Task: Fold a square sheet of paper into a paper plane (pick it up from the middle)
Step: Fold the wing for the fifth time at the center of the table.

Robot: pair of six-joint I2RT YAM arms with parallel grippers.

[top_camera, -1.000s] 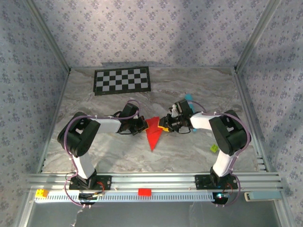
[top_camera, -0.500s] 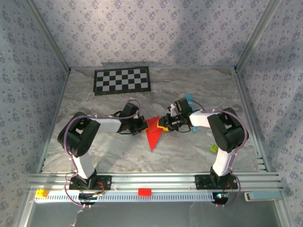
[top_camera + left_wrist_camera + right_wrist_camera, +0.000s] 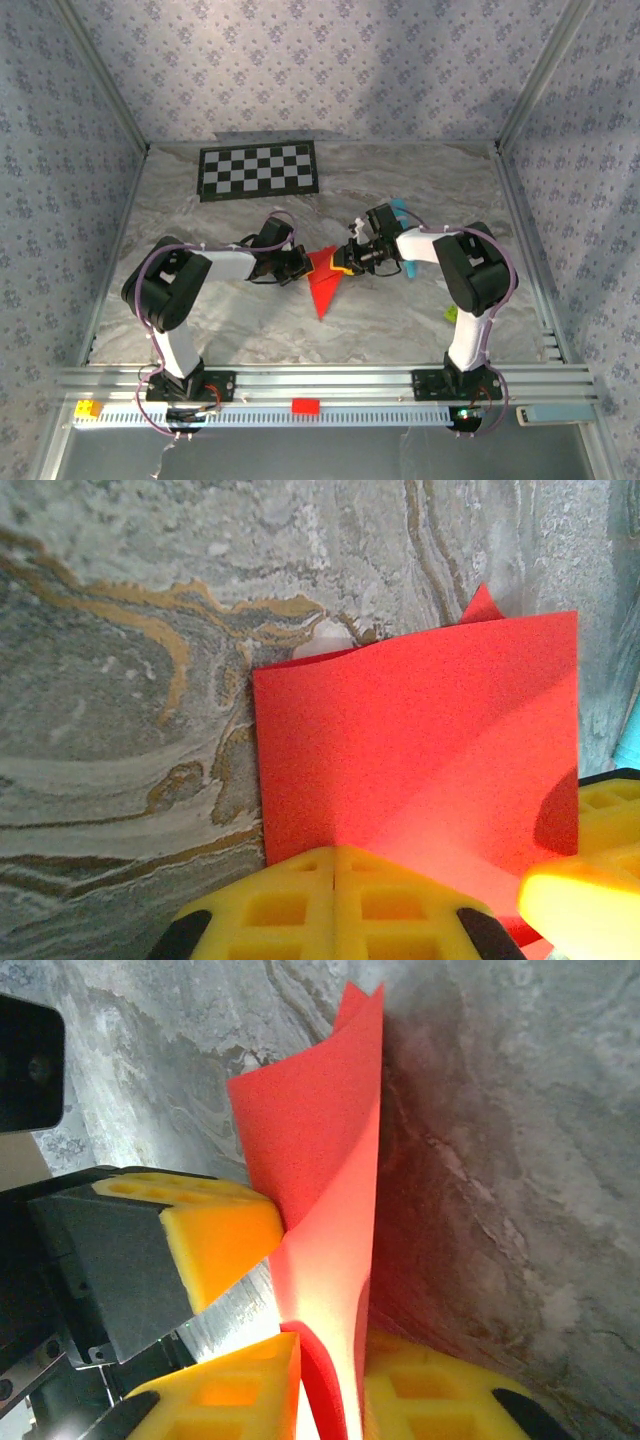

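The thin bright red folded paper sheet (image 3: 324, 285) is held at the middle of the grey marbled bench (image 3: 420, 325), clenched by the left gripper (image 3: 301, 264). Its raised edge is straddled by the right gripper (image 3: 346, 262); whether it is pinched cannot be told. The sheet could be torn by opposed pulling.

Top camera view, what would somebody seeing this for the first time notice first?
The bright red paper, folded to a point, lies mid-table, with the left claw and right claw meeting at its wide far end. In the left wrist view the left claw's yellow pads are shut on the paper's edge; in the right wrist view the sheet stands up between the right claw's pads. A black-and-white checkerboard lies at the far left of the table.
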